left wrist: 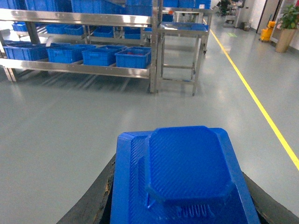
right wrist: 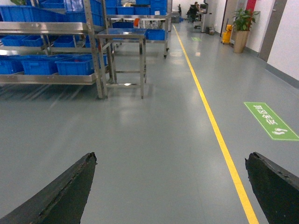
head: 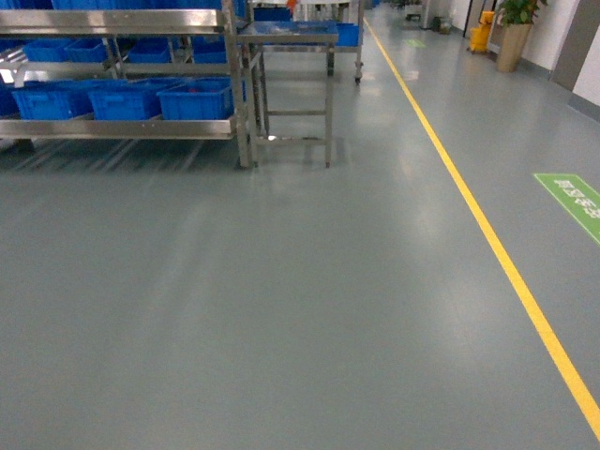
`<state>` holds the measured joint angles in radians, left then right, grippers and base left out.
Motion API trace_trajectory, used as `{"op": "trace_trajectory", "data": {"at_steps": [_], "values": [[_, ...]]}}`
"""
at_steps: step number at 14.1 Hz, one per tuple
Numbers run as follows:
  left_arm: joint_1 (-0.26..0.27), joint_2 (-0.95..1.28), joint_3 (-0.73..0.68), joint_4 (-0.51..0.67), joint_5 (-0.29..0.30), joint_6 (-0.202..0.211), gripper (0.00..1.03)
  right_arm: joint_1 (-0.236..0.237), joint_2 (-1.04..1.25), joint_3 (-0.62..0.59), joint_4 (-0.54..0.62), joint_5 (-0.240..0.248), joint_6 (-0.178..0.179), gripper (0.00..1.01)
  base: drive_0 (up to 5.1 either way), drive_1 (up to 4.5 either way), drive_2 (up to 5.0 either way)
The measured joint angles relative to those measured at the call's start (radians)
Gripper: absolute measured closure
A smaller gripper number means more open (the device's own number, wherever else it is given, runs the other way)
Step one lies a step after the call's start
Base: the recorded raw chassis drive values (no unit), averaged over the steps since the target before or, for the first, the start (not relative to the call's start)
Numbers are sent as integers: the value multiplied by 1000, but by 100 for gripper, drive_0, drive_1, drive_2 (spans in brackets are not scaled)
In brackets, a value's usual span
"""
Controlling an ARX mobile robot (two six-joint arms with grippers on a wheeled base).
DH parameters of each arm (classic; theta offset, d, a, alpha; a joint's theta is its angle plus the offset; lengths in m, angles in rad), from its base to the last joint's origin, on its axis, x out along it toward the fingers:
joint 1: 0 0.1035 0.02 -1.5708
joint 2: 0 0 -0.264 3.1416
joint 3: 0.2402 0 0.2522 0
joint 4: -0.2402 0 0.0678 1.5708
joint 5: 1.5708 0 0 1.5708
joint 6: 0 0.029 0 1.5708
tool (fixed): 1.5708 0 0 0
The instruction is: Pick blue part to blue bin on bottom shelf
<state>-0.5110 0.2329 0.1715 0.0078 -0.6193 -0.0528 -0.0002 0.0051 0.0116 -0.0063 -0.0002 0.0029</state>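
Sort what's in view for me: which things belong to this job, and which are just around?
Job:
blue part, in left gripper
blue bins
bottom shelf

Just around:
small steel table
yellow floor line
green floor sign
potted plant
right gripper, empty

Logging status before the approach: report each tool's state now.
Left tool: shut on the blue part.
Right tool: open, holding nothing.

Grey glossy floor (head: 281,300), lightly reflective, with a yellow line (head: 487,234) running lengthwise along the aisle. Green floor sign (head: 572,202) at the right edge. Small steel table (head: 291,56) stands just right of the shelving. Potted plant (head: 514,33) and yellow mop bucket (head: 480,36) stand against the far right wall.
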Motion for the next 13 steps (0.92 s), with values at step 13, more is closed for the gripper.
{"op": "trace_trajectory", "data": {"at_steps": [13], "values": [[0,0,0,-1,0,0,59,0,0,0,2,0,0,3,5,408,-398]]}}
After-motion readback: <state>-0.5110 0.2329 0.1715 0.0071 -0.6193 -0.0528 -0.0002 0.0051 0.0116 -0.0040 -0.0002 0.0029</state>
